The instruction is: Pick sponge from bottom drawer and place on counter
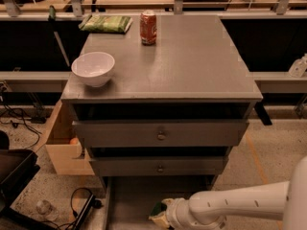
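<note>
The bottom drawer (134, 198) is pulled out at the foot of the grey cabinet, a shallow grey tray. My white arm reaches in from the lower right, and my gripper (160, 216) is at the drawer's front edge near the bottom of the camera view. A dark green sponge (157, 209) with a pale layer shows right at the gripper's tip, touching it. The counter (192, 61) is the broad grey cabinet top above.
On the counter stand a white bowl (93, 68) at front left, a red can (148, 27) at the back and a light green packet (106, 23) at back left. A pale wooden box (62, 150) sits left of the cabinet. Cables (81, 202) lie on the floor.
</note>
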### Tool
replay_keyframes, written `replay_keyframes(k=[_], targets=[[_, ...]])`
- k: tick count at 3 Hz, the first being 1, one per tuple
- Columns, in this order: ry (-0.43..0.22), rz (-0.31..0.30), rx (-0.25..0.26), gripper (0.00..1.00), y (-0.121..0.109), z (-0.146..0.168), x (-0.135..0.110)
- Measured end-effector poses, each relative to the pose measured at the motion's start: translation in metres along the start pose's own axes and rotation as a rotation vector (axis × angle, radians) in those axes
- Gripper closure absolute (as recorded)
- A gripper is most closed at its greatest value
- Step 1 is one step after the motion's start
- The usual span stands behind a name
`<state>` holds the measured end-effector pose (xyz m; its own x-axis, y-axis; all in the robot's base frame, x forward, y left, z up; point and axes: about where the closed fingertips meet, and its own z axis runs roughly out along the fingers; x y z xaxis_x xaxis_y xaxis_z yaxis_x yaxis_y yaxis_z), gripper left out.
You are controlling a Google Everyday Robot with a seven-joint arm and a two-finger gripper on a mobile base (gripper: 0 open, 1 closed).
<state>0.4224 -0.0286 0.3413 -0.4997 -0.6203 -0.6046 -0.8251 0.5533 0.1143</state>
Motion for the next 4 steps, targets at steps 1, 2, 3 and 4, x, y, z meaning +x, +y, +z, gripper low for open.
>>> replay_keyframes(k=[1, 2, 3, 4], targets=[[0.019, 0.084, -0.009, 1.0, 0.046, -0.063, 0.0], [0.061, 0.046, -0.001, 1.0, 0.065, -0.091, 0.013], [0.061, 0.046, -0.001, 1.0, 0.065, -0.091, 0.013], [0.05, 0.058, 0.025, 1.0, 0.058, -0.11, 0.004]])
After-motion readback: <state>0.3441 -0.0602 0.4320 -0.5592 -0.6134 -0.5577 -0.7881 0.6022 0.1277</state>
